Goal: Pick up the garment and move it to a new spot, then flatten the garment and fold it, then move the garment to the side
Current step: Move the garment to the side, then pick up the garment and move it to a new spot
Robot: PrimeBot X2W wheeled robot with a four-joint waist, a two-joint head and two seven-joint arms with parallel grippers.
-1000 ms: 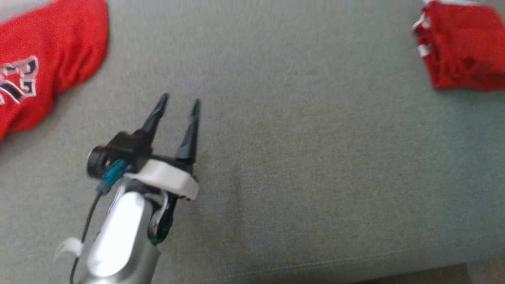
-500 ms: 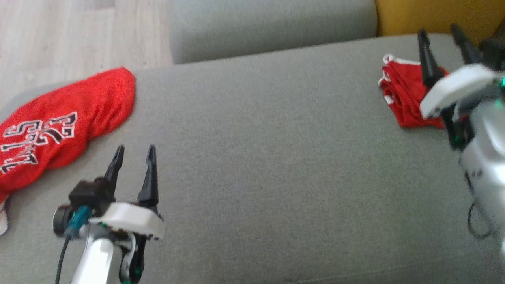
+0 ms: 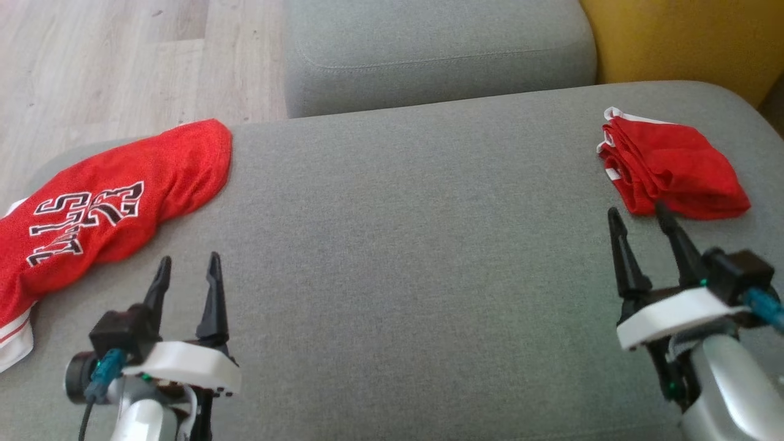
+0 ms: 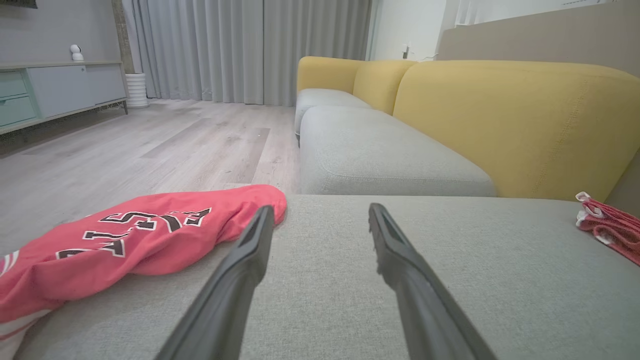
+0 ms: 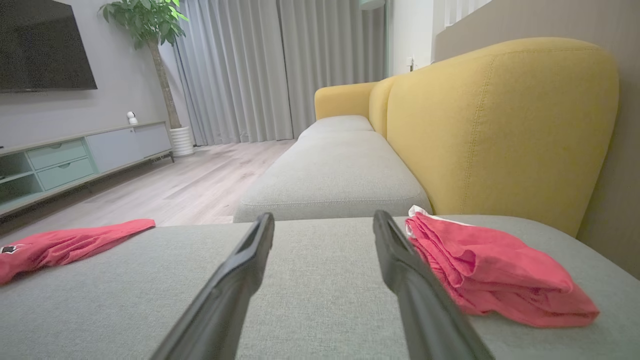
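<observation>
Head view: left gripper (image 3: 188, 260) and right gripper (image 3: 636, 209) hover over the seat cushion (image 3: 416, 233), jaws spread, both empty. At the far right corner lies the folded garment (image 3: 674, 165), apparently set aside. An unfolded jersey (image 3: 116, 196) drapes over the left edge, numbered 23.
Left wrist view: jersey lettering inverted, not fully legible.
Right wrist view: folded garment just beside the right finger.

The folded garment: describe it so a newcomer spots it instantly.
On the grey sofa seat, look toward the yellow backrest end. Just beyond the right gripper lies a compact red bundle with white trim. Unlike the spread jersey at left, it shows no lettering.
</observation>
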